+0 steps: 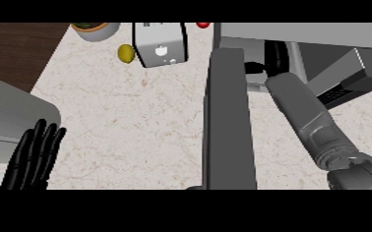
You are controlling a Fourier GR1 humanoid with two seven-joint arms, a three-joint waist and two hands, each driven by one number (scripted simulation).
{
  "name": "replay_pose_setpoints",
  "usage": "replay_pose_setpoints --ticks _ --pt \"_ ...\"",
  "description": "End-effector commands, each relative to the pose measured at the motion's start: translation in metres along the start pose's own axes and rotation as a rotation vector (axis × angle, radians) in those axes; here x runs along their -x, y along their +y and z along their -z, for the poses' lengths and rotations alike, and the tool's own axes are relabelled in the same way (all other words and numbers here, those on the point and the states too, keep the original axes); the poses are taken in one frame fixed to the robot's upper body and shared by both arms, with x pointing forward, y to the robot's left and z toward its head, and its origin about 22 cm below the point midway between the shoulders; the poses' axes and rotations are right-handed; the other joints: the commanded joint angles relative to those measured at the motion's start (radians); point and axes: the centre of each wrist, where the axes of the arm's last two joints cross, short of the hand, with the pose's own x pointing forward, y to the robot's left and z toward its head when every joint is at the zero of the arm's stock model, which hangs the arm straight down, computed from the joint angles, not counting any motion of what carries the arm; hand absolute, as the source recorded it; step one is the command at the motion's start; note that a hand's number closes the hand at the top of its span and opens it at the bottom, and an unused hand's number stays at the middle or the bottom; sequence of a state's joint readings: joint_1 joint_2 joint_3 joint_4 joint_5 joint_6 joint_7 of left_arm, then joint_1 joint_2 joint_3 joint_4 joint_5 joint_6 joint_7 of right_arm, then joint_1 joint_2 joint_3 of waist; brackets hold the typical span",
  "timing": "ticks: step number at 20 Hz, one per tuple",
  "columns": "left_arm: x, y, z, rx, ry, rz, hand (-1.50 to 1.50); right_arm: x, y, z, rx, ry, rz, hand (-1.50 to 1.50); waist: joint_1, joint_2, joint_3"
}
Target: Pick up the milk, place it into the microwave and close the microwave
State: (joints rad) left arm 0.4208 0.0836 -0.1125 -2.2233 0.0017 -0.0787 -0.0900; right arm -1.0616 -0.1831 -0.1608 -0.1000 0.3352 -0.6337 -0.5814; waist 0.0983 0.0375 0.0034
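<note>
Right hand (pixel 256 69) deep inside microwave (pixel 320 44) past open door (pixel 229 118), presumably setting milk down; fingers hidden, grasp unclear, milk not visible. Left hand (pixel 33 155) rests open, far left.

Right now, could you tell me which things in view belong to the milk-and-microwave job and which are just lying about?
Part of the job:
- microwave
- open microwave door
- right hand, reaching into the microwave
- milk: not visible

Just lying about:
- toaster
- yellow-green fruit
- potted plant
- red object
- left hand, resting open
</note>
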Motion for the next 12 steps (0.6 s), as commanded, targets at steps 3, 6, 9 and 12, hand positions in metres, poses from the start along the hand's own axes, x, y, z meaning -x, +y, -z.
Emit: replay_pose_setpoints --ticks 3,6,9,12 --pt "0.005 0.0 0.0 -0.008 0.003 0.021 -1.5 0.009 -0.022 0.01 0.068 0.01 0.01 -1.5 -0.01 0.0 0.0" --pt "-0.003 -0.003 -0.003 0.019 -0.01 0.008 -1.5 0.014 -0.018 0.002 0.11 0.002 0.018 -1.5 -0.006 -0.001 0.0" --pt "0.003 0.0 -0.008 0.001 0.024 0.004 -1.5 0.029 -0.043 0.008 0.117 -0.01 0.018 -1.5 -0.016 -0.005 0.0" --pt "-0.006 -0.011 -0.008 0.004 0.004 0.007 -1.5 0.021 -0.04 0.012 0.157 -0.013 0.014 -1.5 -0.014 -0.006 0.0"
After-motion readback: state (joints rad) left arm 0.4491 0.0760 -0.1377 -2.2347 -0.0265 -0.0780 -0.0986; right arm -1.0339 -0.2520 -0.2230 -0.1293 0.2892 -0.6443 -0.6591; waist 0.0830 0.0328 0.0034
